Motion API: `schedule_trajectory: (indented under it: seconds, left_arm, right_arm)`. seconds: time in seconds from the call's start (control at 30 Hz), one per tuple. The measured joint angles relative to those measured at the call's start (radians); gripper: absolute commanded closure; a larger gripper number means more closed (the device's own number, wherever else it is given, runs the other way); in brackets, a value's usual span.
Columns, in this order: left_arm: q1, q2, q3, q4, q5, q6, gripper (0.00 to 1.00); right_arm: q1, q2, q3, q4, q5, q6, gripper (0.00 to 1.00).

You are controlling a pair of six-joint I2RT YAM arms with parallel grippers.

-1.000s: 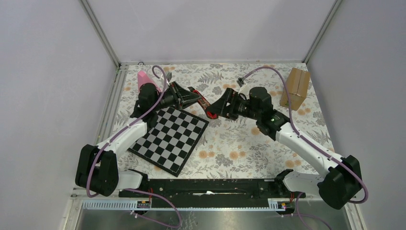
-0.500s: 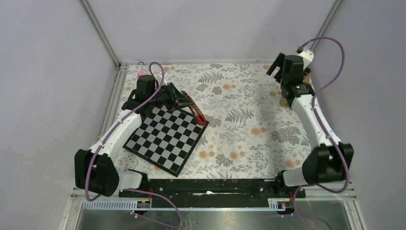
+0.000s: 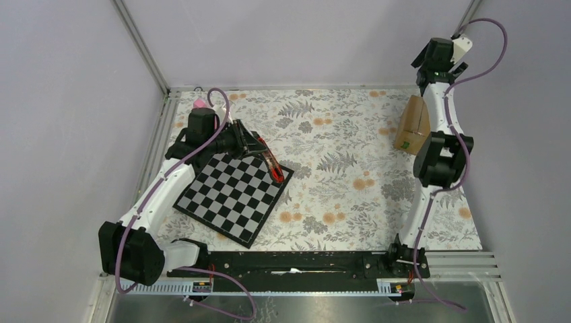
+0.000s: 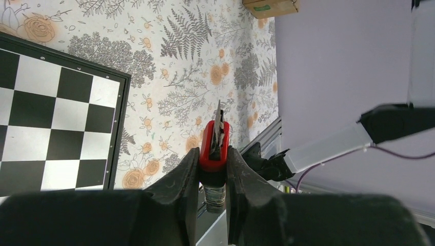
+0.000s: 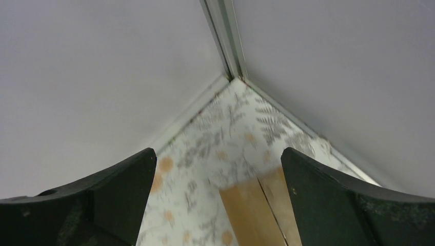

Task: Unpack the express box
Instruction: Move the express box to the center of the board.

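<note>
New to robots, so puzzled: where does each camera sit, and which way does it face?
Top external: high behind the robot, looking down on the table; left arm, right arm show.
Left wrist: faces past its end effector, shut on a red cutter, toward the right wall.
Right wrist: looks down between open fingers into the far right corner.
All three show the express box.

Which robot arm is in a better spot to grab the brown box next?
The right. The right hand hangs open just above the express box in the far right corner. The left hand is across the table by the chessboard, shut on a red cutter.
</note>
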Motion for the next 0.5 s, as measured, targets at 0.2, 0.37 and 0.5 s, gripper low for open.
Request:
schedule_trajectory:
  seconds: [0.2, 0.37, 0.5]
  left_arm:
    - [0.0, -0.002, 0.004, -0.035, -0.012, 0.024, 1.0]
    - [0.0, -0.002, 0.01, -0.044, -0.013, 0.037, 1.0]
    - [0.0, -0.002, 0.014, -0.044, -0.012, 0.039, 1.0]
  right_arm:
    - [-0.047, 0.328, 0.488, -0.182, -0.01, 0.001, 0.05]
    - [-0.077, 0.381, 0.517, -0.269, -0.025, 0.006, 0.1]
    - [-0.091, 0.381, 0.49, -0.287, -0.04, 0.01, 0.13]
